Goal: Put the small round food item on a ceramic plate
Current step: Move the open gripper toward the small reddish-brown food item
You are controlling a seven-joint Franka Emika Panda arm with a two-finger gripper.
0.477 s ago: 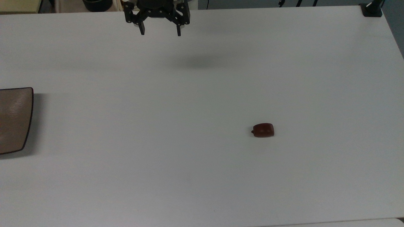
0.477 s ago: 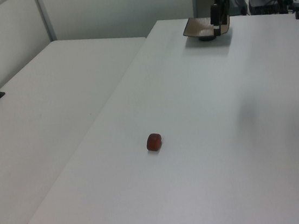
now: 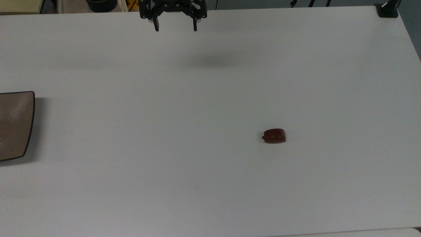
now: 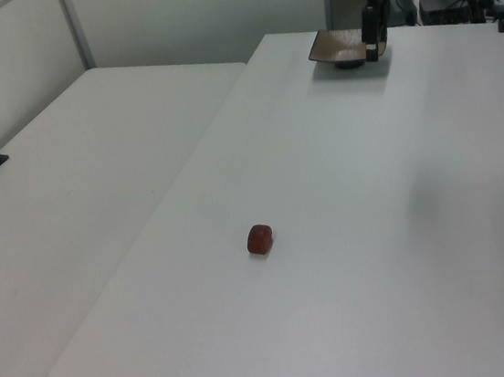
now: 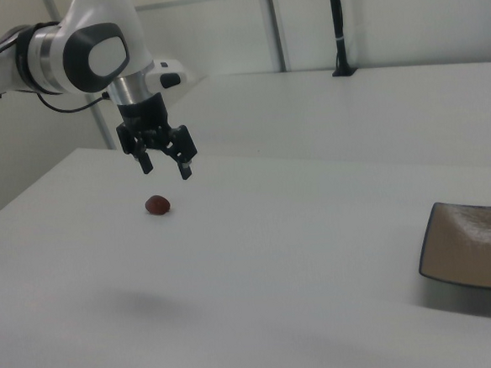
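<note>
White counter [image 3: 210, 184] carries just two things, set well apart: the small dark red food lump [image 3: 274, 136] lying alone toward the top view's right, and the brown glazed plate [image 3: 14, 126] at the top view's left edge, partly cut off by the frame. The claw [image 3: 175, 29] hangs high in the air with its two fingers spread wide and nothing between them; in the right view it only seems to hover above the lump [image 5: 157, 205], being really on the camera's side of it, with its shadow falling on bare counter nearer the camera.

Several risks follow from this layout. The lump is tiny, glossy and rounded, so a descent that lands slightly off centre would likely nudge it or send it rolling away instead of trapping it. Closing across its curved faces could squeeze it out sideways, and the little stem end facing the top view's left makes that side uneven. Coming down too far would drive the fingertips into the counter. After a successful pinch, the long carry to the plate gives a weak hold plenty of chance to slip, and a release from too high could let the lump bounce or roll off the shallow, slick plate.
</note>
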